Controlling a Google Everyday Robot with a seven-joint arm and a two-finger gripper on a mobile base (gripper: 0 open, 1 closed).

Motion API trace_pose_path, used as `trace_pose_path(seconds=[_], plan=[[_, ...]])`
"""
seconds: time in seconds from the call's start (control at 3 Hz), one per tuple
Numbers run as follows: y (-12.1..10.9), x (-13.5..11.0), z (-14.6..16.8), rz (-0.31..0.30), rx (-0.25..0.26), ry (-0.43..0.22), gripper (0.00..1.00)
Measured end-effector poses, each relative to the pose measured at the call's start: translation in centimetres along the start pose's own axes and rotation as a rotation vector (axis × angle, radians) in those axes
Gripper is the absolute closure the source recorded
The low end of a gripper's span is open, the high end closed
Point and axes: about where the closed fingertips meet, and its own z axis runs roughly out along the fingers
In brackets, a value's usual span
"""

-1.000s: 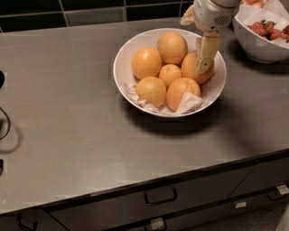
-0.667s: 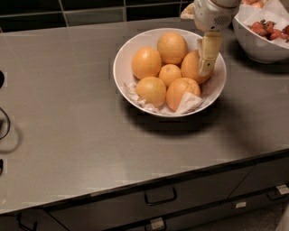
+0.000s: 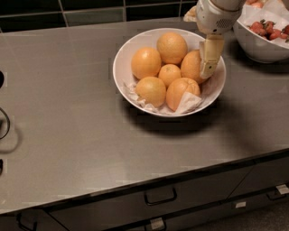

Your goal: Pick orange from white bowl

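The white bowl [image 3: 124, 54], lined with crumpled white paper, stands on the grey counter and holds several oranges. My gripper [image 3: 206, 71] reaches down from the upper right into the bowl's right side. It lies against the large orange [image 3: 191, 65] at the right, covering that fruit's right edge. Other large oranges lie at the back [image 3: 171, 47], the left [image 3: 146, 63] and the front left [image 3: 151, 91]. A smaller orange [image 3: 170, 74] sits in the middle. A creased orange [image 3: 182, 92] lies at the front.
A white bowl of red strawberries [image 3: 262, 43] stands close behind the gripper at the upper right. A dark tiled wall [image 3: 90, 11] runs along the back. The counter's front edge [image 3: 135, 187] has drawers below. Dark stove parts [image 3: 3, 122] sit at the left edge.
The gripper has sunk very slightly beside the right-hand orange. The oranges and the bowl have not moved.
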Motion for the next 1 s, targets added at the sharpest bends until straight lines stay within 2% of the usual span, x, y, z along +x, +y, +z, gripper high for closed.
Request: trace_pose_path(seconds=[0.67, 1.0], plan=[[0.8, 0.7, 0.5, 0.025, -0.004, -0.009, 0.35], [0.7, 0.8, 1.7, 0.022, -0.012, -0.017, 0.34]])
